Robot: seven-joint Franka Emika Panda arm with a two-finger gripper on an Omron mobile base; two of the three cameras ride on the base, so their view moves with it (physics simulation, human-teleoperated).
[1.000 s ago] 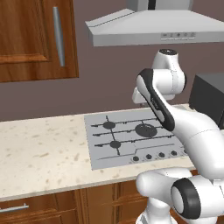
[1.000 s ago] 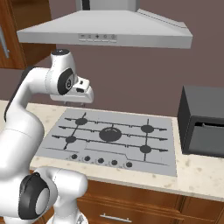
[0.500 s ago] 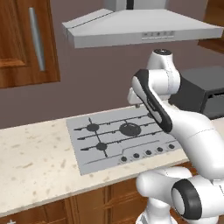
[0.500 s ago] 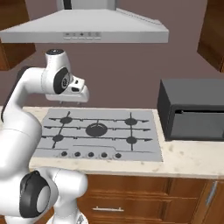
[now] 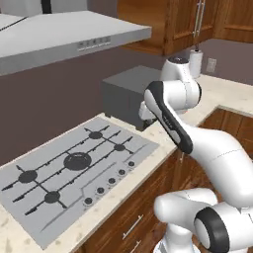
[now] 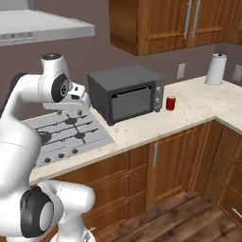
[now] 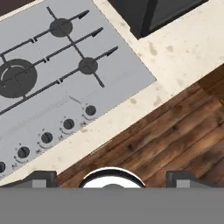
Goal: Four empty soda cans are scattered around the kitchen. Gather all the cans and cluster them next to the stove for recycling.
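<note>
One red soda can (image 6: 170,103) stands upright on the counter just right of the dark microwave (image 6: 127,93). The stove (image 5: 74,170) is a silver-grey cooktop with black grates and a row of knobs; it lies left of the microwave and shows again in the right base view (image 6: 71,137) and the hand view (image 7: 57,78). My gripper (image 7: 112,178) hangs open and empty above the stove's right front corner and the counter edge, far left of the can. In the right base view the gripper (image 6: 77,103) is up at the arm's end, over the stove.
A range hood (image 5: 64,37) hangs over the stove. Wooden wall cabinets (image 6: 175,21) are above the microwave. A white paper towel roll (image 6: 216,69) stands at the counter's far right corner. Below the counter edge lies wooden floor (image 7: 175,135).
The whole picture has shifted left as the base and cameras swung right; the corner counter and a red can have come into view. The gripper stays open and empty.
</note>
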